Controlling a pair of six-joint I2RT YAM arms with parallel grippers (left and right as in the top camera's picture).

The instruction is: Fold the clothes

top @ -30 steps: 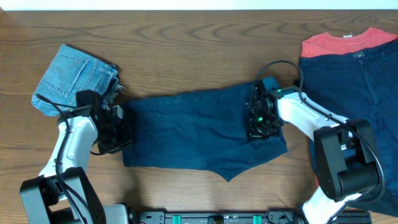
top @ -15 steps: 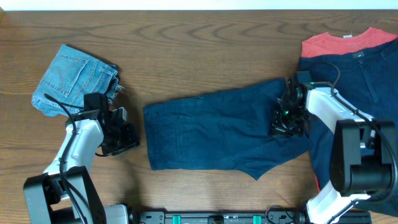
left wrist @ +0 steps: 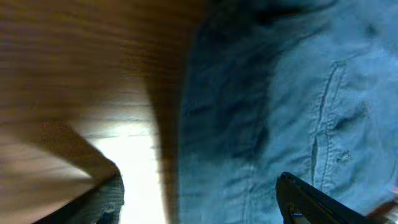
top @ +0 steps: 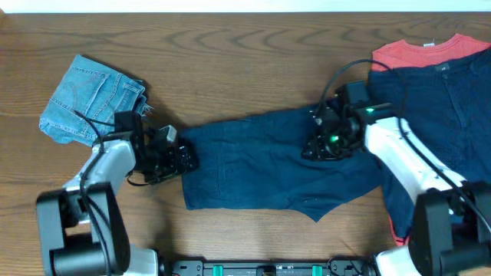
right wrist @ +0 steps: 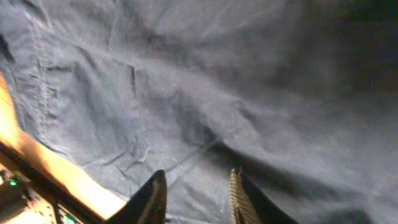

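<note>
Overhead: denim shorts (top: 92,100) folded far left, left gripper (top: 184,157) spread wide at left edge of navy shorts (top: 261,176) lying flat mid-table, right gripper (top: 313,146) slightly parted above their right part, pinching nothing, navy garment (top: 445,130) over red shirt (top: 430,52) far right

Table (top: 245,54): wide bare strip along far edge, mid part; free pass btw denim shorts (top: 88,96) near far-left corner & red shirt (top: 426,52) at far-right corner. Navy shorts (top: 261,172) lie flat over centre. Navy pile (top: 453,107) takes up right edge, touching the shorts' right end. L arm (top: 100,172) just beside denim. R arm (top: 406,165) crosses the pile. Bare wood at near edge btw L arm & navy shorts, also along left edge below denim.
</note>
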